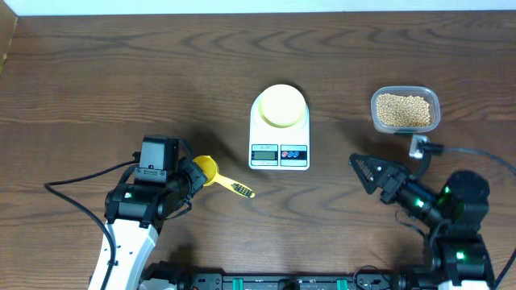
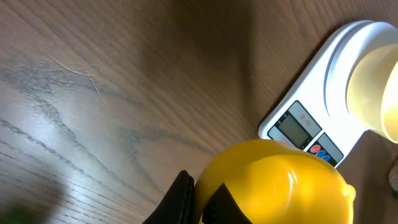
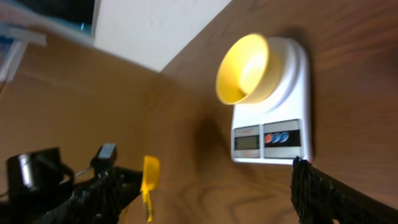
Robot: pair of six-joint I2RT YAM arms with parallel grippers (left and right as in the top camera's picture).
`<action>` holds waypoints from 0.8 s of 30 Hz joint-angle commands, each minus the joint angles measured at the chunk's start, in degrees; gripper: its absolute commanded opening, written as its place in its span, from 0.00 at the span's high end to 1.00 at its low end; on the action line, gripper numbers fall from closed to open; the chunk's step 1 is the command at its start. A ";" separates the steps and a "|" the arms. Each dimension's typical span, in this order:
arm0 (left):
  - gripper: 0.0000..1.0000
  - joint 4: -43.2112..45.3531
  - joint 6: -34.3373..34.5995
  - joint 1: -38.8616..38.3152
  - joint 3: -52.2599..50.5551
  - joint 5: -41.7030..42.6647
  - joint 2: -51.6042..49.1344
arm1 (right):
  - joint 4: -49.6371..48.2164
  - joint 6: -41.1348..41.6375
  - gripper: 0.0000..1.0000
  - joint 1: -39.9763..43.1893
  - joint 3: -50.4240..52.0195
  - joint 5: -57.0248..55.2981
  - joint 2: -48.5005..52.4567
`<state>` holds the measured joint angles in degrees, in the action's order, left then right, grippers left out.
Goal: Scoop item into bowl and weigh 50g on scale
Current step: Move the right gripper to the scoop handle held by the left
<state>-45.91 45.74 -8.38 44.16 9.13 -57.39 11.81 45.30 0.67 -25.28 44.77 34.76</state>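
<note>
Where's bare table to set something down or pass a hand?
Free: the wide tabletop left of the scale, beyond the left gripper; the strip between scale and clear tub; the band behind both. Crowded: the near edge, where the yellow scoop at the left gripper and the open right gripper flank the scale's front.

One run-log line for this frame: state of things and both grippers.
bowl empty on scale | beans in tub | left gripper at scoop, grip unclear | right gripper open, holding nothing
</note>
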 commanded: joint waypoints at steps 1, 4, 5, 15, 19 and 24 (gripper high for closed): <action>0.93 0.61 1.62 -0.07 0.11 0.94 -0.04 | 0.42 -2.56 0.15 -3.69 -3.41 7.10 4.72; 0.93 1.60 4.15 -0.09 0.11 0.94 -0.07 | 0.33 -2.54 0.16 -9.88 -3.43 6.19 6.95; 0.93 2.01 4.39 -0.09 0.11 0.94 -0.07 | 0.22 -2.54 0.16 -12.00 -3.43 5.33 7.39; 0.93 4.81 5.66 -0.13 0.09 0.96 -0.07 | -8.87 4.02 0.23 -35.87 -3.43 -19.43 13.70; 0.93 4.90 7.06 -0.63 0.11 2.05 -0.07 | -17.94 5.09 0.25 -42.71 -3.43 -24.90 18.43; 0.93 4.90 8.33 -3.85 0.09 1.99 -0.07 | -23.69 12.26 0.28 -46.84 -3.43 -29.55 24.85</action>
<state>-41.06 52.53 -10.31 44.16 10.63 -57.43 -10.20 52.21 -44.27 -27.97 20.99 56.53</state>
